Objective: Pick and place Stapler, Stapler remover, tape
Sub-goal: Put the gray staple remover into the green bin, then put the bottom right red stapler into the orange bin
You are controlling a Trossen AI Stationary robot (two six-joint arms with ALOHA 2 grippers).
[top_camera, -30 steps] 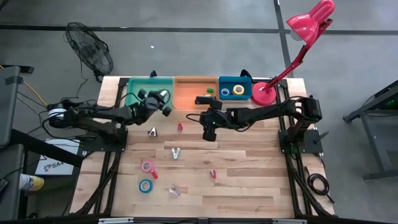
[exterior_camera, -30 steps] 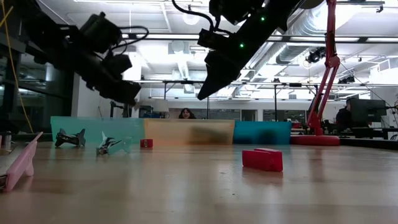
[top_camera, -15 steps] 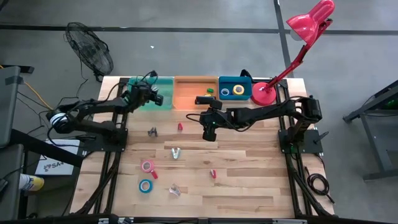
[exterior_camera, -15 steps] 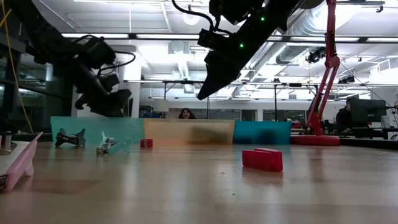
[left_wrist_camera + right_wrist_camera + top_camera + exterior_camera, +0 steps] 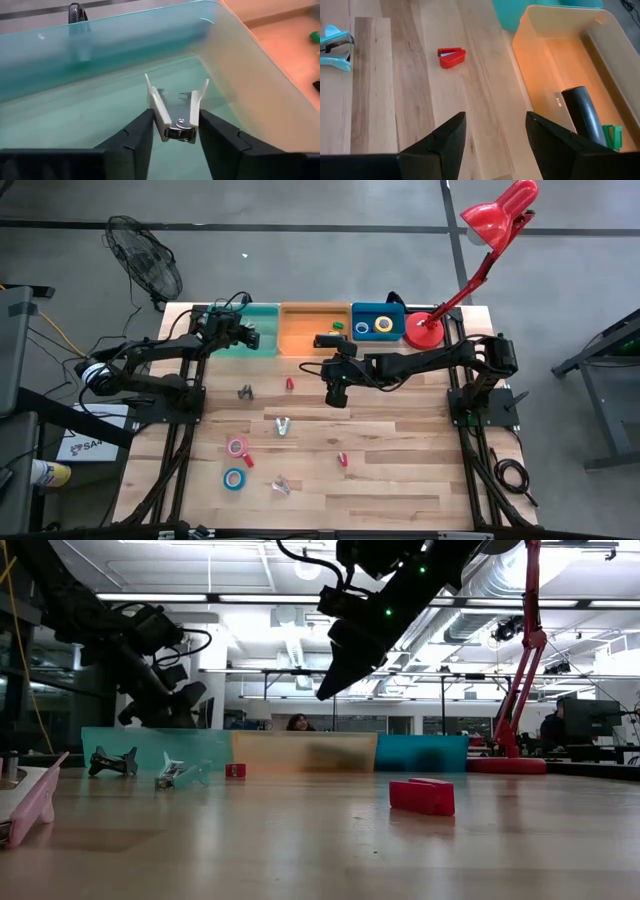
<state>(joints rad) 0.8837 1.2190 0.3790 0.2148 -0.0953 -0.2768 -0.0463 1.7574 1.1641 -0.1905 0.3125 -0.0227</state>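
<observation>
My left gripper is over the green bin at the table's far edge, opening around a white staple remover. My right gripper hangs open and empty above the table, just in front of the orange bin. The black stapler lies on the orange bin's floor and also shows in the right wrist view. Yellow and blue tape rolls lie in the blue bin. A pink roll and a light-blue roll lie flat on the table near its front left. My left gripper loosely holds the white staple remover between its two fingers by the two outer sides at its riveted hinge end. The fingers slant down from the table's left. The remover's two white wings point away from the fingers, over the green bin's floor.
Several other staple removers lie on the table: a dark one, red ones and light ones. A red desk lamp's base stands at the far right. A small green object lies in the orange bin.
My left gripper has carried the white staple remover toward the table's far left, tipped downward and sunk over the green bin. It has begun to open around the remover.
</observation>
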